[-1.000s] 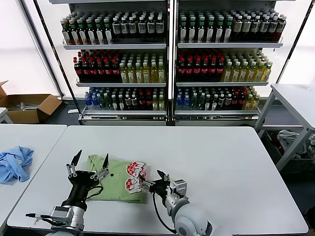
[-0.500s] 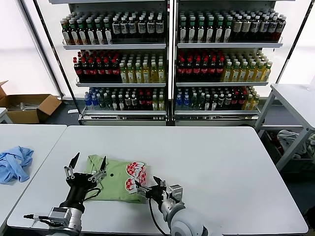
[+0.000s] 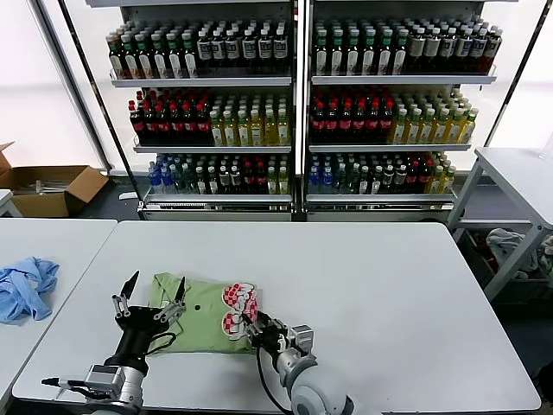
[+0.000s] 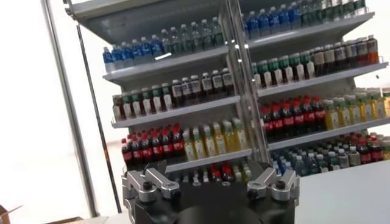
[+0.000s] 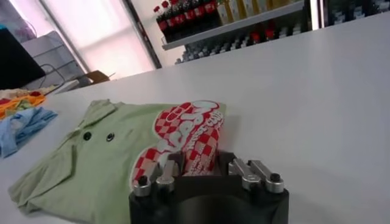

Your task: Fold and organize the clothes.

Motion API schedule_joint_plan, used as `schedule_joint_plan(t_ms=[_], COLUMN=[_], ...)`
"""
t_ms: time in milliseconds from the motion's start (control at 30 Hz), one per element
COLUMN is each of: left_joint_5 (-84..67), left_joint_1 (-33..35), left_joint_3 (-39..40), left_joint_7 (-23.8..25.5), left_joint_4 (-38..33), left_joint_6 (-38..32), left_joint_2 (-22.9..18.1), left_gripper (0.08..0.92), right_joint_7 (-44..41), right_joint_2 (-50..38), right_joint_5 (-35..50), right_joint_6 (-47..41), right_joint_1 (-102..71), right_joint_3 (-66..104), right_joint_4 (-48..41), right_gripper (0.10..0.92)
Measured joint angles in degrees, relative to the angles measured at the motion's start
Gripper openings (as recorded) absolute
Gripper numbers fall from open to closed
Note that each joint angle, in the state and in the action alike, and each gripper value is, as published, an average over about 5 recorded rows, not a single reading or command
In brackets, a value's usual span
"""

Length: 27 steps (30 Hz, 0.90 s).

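Observation:
The light green polo shirt lies folded on the white table at the front left, collar and dark buttons up. Its red-and-white checkered logo curls up at its right edge. My right gripper is at that edge. In the right wrist view a fold of the logo fabric runs between the jaws, which are closing on it; the shirt spreads beyond. My left gripper is open over the shirt's left part, fingers pointing forward, holding nothing.
A light blue garment lies on the neighbouring table to the left and shows in the right wrist view. Drink shelves stand behind the table. A cardboard box is on the floor at the left, another table at the right.
My right gripper has moved left from beside the shirt onto its logo edge and its fingers have partly closed. My left gripper has sunk slightly and stays open.

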Motion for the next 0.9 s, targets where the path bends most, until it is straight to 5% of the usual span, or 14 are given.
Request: schedule_joint_plan(t_ms=[367, 900], left_joint_5=[-0.5, -0.9], left_joint_1=[0.7, 1.2], left_joint_3=[-0.3, -0.5], left_joint_7=[0.0, -0.4], left_joint_4=[-1.1, -0.8], left_joint_6=[0.9, 1.0], left_joint_2=[-0.2, -0.1], left_gripper=[0.823, 0.823], right_joint_7=[-0.2, -0.8], right_joint_2=[1.0, -7.6], right_joint_5=[-0.7, 0.4], right_joint_6=[1.4, 3.8], right_joint_1=[1.0, -5.9], right_joint_3=[-0.1, 10.3], right_joint_4=[-1.7, 8.9], right_gripper=[0.128, 0.113])
